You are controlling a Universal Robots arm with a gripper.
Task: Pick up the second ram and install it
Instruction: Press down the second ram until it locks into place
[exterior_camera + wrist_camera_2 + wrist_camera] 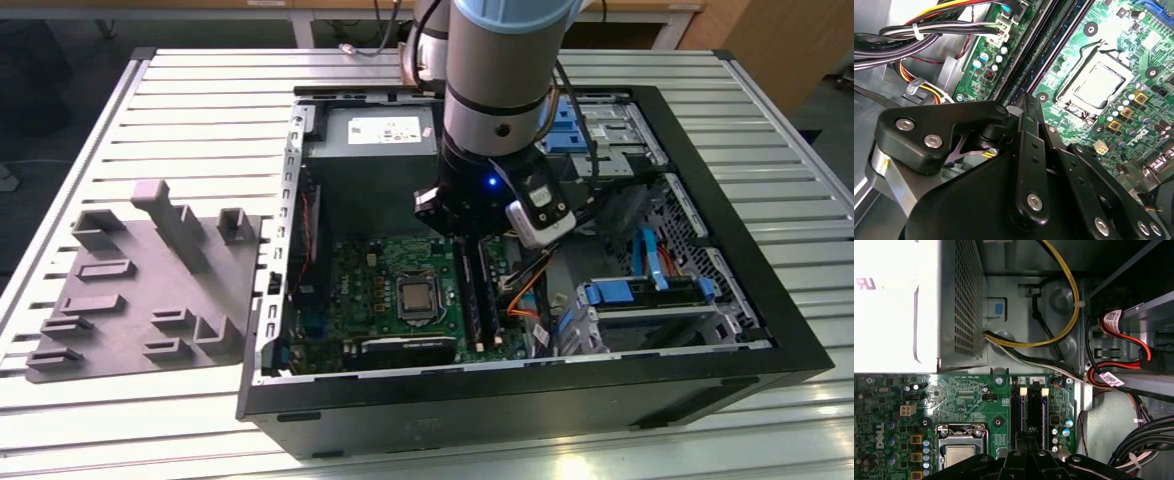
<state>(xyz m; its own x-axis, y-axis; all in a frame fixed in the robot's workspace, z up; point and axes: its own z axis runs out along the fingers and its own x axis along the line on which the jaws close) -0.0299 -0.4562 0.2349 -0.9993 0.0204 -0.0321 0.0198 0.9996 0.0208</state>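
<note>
Tool (pixel 467 240): hanging low over the motherboard slots (pixel 1030 407); fingers shut
Risk: second ram (pixel 483 290) seating tilted, stressing slot latches

The gripper (pixel 1026 150) looks like matt black metal with shiny screw heads. The table (pixel 200 110) is ribbed, pale brushed metal. The fixture plate (pixel 140 290) is matt grey plastic.

Gripper (pixel 470 232) fingertips hidden in exterior view behind wrist and camera housing, so finger gap can't be judged there. Second ram (pixel 1031 412) runs under the black finger links (pixel 1024 462) in first wrist view; its near end is covered. In second wrist view the finger linkage (pixel 1029 165) covers the slots below it.
</note>
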